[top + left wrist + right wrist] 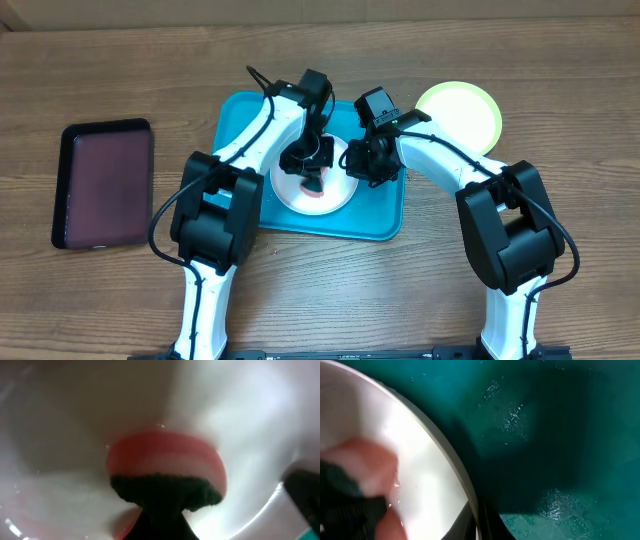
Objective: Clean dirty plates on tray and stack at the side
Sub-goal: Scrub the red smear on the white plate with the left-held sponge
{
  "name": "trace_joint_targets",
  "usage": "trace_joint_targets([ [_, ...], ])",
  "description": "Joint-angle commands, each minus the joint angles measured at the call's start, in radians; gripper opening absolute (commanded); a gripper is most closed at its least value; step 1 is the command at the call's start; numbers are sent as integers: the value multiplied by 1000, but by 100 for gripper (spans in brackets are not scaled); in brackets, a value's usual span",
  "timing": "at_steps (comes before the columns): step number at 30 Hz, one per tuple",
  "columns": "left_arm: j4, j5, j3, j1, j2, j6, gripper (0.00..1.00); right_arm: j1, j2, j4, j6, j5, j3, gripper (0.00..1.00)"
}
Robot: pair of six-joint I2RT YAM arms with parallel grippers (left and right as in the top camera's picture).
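The left hand (312, 180) squeezes the sponge (165, 472) on the white plate (338, 198); the right hand (352, 166) pinches its 3 o'clock rim.

No legible text or labels anywhere

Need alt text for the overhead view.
On a white plate in the teal tray, the left tool presses a pink sponge while the right tool holds its right rim. A yellow-green plate lies right of the tray, a maroon tray far left.
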Motion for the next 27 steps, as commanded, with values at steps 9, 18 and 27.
trace_joint_targets([
  [9,-105,-269,48,28,59,-88,4,-3,15,4,2,48,-31,5],
  [18,87,164,44,-18,62,-87,4,-3,15,6,2,48,-31,5],
  [27,93,181,44,-80,62,-41,4,-3,15,6,2,48,-31,4],
])
